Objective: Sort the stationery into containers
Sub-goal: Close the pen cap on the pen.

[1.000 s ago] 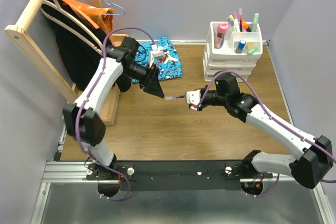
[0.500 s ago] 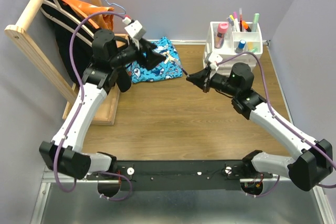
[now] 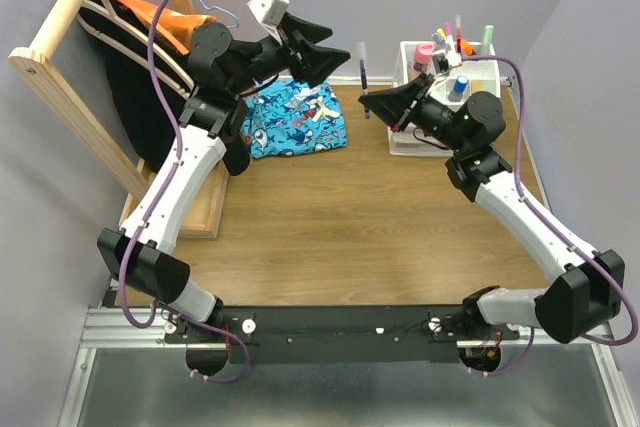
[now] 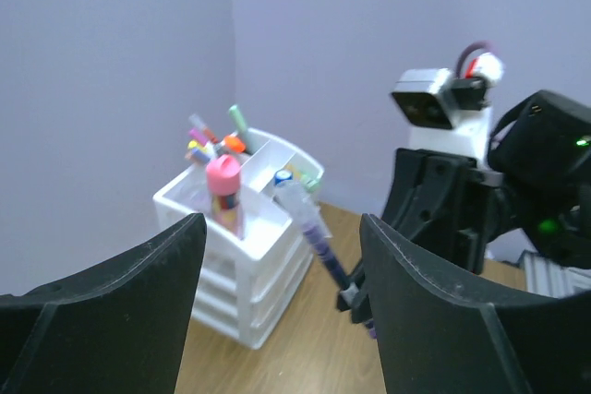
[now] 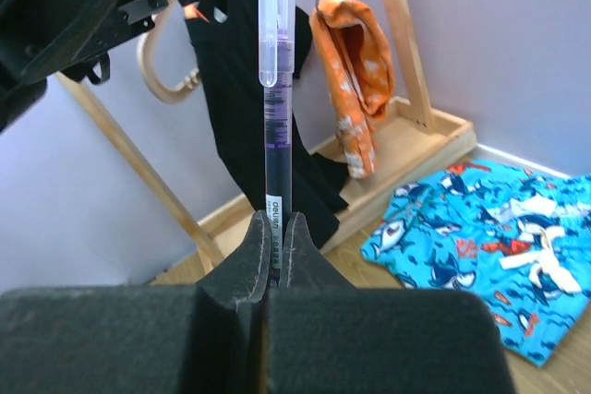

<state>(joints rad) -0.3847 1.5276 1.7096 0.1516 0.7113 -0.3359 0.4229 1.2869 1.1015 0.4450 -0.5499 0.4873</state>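
– Now that handover's under way, who's got the pen (image 5: pixel 275 89)?
– Right claw (image 3: pixel 374 101), pinching it upright, lifted off worktop (image 3: pixel 300 237), nr organiser (image 3: pixel 405 132). Left claw (image 3: pixel 338 47) spread, empty, closing in on pen. Left claw takes pen next, prob.

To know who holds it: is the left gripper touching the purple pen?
Apart. The left wrist view shows the left gripper open, its fingers wide of the purple pen, with clear gaps.

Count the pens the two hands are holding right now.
1. A purple pen is clamped upright in the right hand, clear cap up, in the air left of the organiser. The left hand is open and empty. Nothing seems hidden in either grip.
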